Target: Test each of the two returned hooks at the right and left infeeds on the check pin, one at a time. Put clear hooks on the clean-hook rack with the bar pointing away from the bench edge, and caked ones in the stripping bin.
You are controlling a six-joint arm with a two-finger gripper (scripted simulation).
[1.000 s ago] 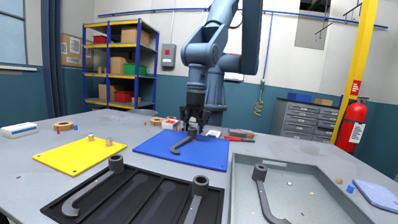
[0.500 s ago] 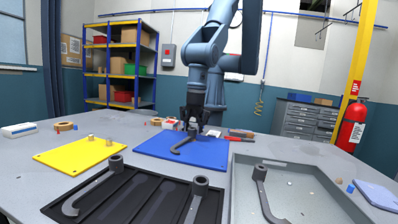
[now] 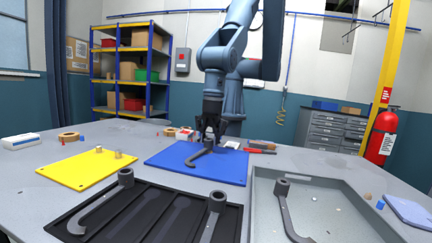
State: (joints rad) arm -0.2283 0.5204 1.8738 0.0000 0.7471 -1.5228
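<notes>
On the blue mat (image 3: 206, 163) in the middle of the bench lies a dark hook (image 3: 199, 153), its round collar at the far end and its curved tip toward the near edge. My gripper (image 3: 210, 134) hangs straight down over the collar with its fingers open around it, holding nothing. To the left, the yellow plate (image 3: 86, 167) carries two short upright pins (image 3: 118, 154). The black rack (image 3: 145, 216) at the near edge holds two hooks (image 3: 101, 199), one in its left slot and one (image 3: 213, 212) in its right slot. The grey bin (image 3: 317, 209) to the right holds another hook (image 3: 287, 212).
Behind the mat stand tape rolls (image 3: 170, 131), a small red-and-white box (image 3: 184, 134), a brush and a red-handled tool (image 3: 260, 151). A white box (image 3: 21, 140) and another tape roll (image 3: 69, 136) sit far left. A blue pad (image 3: 408, 209) lies right of the bin.
</notes>
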